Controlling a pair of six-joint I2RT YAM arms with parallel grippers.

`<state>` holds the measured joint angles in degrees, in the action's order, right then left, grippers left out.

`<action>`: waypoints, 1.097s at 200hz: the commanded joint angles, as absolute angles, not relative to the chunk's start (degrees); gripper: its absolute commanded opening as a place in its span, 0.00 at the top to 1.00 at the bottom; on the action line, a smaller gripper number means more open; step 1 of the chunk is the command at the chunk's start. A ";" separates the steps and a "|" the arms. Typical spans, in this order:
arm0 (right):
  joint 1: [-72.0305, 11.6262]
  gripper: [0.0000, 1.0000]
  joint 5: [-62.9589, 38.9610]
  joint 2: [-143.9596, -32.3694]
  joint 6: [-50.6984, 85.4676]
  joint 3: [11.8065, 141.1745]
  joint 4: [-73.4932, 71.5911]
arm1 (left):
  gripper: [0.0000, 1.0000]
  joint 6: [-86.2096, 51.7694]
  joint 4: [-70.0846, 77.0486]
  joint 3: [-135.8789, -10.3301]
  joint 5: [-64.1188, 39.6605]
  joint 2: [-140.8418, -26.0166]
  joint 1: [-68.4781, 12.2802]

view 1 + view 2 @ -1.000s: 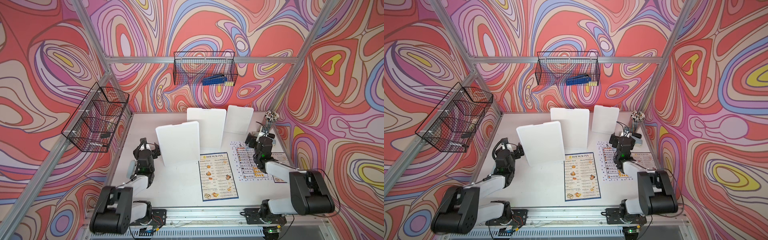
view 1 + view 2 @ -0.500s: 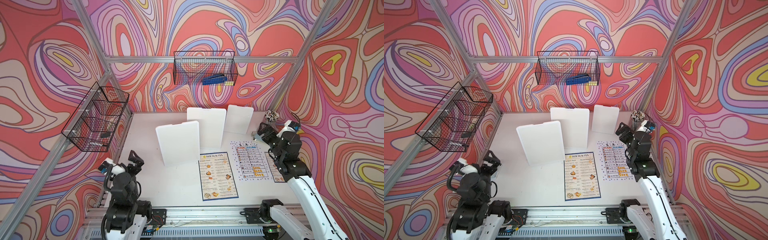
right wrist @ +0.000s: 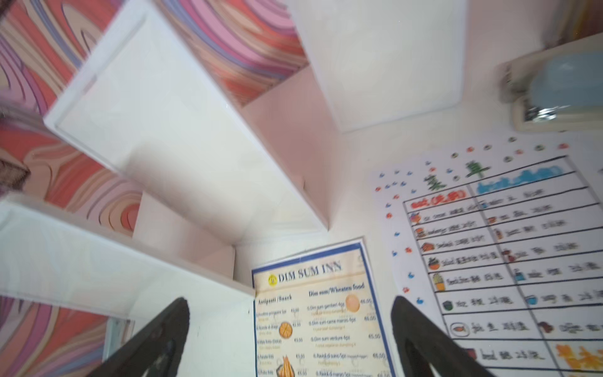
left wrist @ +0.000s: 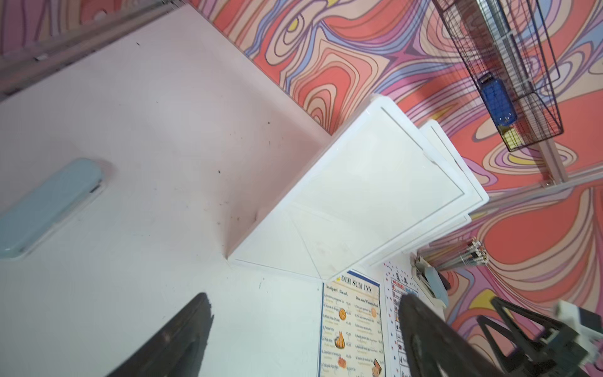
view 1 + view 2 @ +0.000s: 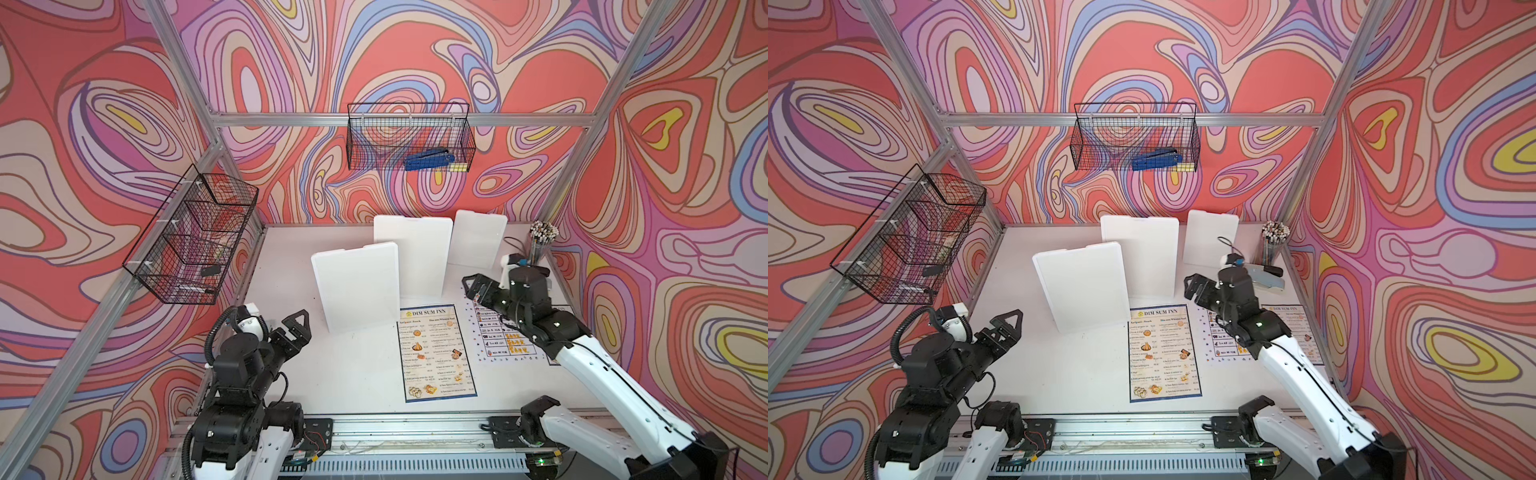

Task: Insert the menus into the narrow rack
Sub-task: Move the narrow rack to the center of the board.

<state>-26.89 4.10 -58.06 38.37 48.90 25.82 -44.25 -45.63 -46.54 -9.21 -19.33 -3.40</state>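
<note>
Dark-blue-bordered paper "DIM SUM INN" menu (image 5: pixel 436 353) is lying flat on the white surface (image 5: pixel 353 374), long axis 12-to-6, at 7 o'clock of the black right gripper (image 5: pixel 473 289). That gripper is hovering, jaws apart and empty, over the white icon-bordered table menu (image 5: pixel 492 353). The left gripper (image 5: pixel 305 326), likewise spread, is sitting well apart at 9 o'clock. The right arm is hiding most of a smaller blue-bordered menu (image 5: pixel 1300 328).

Walls (image 5: pixel 415 62): swirling bands, coral, pink, lilac, blue, yellow, dark outlines. Desk (image 5: pixel 353 374) white. Upright panels (image 5: pixel 357 286) white. Large menu (image 5: pixel 436 353): dark-blue border, cream ground, orange food photos. Second menu (image 3: pixel 489 244): white, black table lines, red and blue dotted icons. Small menu (image 5: pixel 1298 318): blue border. Wire baskets (image 5: pixel 409 141) black; blue thing (image 5: pixel 428 160) inside back one. My left fingers (image 4: pixel 182 342), right fingers (image 3: pixel 421 333) black.
</note>
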 commanded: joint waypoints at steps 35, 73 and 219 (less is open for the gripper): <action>-36.23 0.05 18.74 -67.76 39.27 47.03 26.66 | 0.12 -47.37 -47.50 -38.36 -21.14 -12.06 -3.52; -36.26 0.04 16.64 -69.00 39.67 41.66 22.82 | 0.10 -48.69 -40.40 -30.15 -22.53 -10.59 -3.56; -29.74 0.02 8.06 -67.92 38.57 32.95 12.29 | 0.19 -30.43 -15.58 -41.79 -6.92 -50.31 -11.24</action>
